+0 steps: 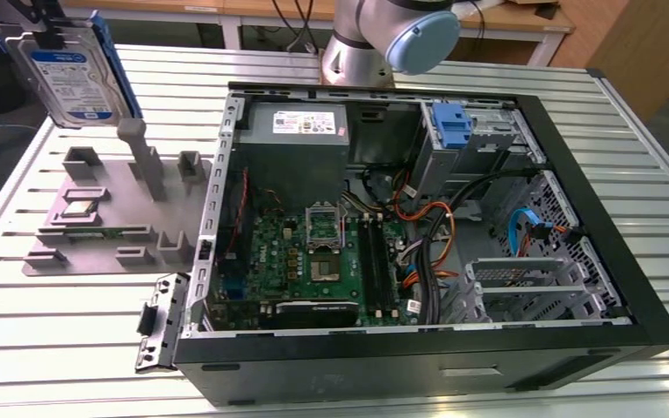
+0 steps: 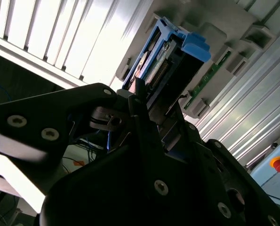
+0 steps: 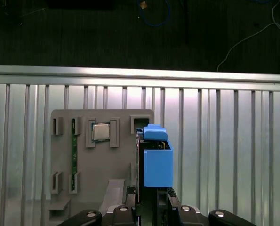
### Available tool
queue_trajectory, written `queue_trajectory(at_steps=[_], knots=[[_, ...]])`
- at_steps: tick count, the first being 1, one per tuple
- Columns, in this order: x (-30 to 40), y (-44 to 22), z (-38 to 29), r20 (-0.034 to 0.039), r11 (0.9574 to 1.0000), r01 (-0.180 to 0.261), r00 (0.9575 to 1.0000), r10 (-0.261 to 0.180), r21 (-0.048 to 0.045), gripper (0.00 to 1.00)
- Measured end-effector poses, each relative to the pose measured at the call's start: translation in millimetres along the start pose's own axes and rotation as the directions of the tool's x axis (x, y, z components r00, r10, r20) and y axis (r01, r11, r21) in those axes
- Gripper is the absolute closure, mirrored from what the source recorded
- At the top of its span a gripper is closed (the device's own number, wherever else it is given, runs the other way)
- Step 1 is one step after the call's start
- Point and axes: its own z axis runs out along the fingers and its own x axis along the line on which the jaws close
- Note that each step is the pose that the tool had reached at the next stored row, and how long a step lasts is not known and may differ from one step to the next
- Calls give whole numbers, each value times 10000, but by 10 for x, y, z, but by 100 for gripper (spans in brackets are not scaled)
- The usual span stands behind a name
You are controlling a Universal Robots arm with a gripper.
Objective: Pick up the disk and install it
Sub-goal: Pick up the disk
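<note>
The arm [image 1: 358, 43] stands at the far side in the exterior view, its blue-capped joint [image 1: 422, 39] near the top edge; the gripper [image 1: 44, 30] hangs high at the exterior view's left, pointing downward; in the second wrist view its black fingers [image 2: 139, 96] are clamped against opposite faces of the disk [image 1: 73, 78], which hangs upright beneath the wrist.
</note>
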Motion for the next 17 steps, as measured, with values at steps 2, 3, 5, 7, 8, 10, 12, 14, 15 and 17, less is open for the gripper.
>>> queue_trajectory(at_steps=[2,3,5,7,8,10,12,14,15,17], knots=[[-1,0,-12,-1,10000,0,10000,0,-3,65],[-2,-1,-28,-1,10000,0,10000,0,-2,65],[-4,1,-84,1,10000,0,10000,0,-2,65],[-8,2,-148,0,10000,1,10000,-1,-1,65],[-10,2,-181,0,10000,1,10000,-1,-1,65],[-13,4,-244,0,10000,0,10000,0,0,65],[-17,5,-313,0,10000,1,10000,-1,-1,65],[-20,6,-376,-1,10000,1,10000,-1,-2,65],[-22,6,-404,0,10000,1,10000,-1,-1,65],[-24,7,-460,-1,10000,1,10000,-1,-2,65]])
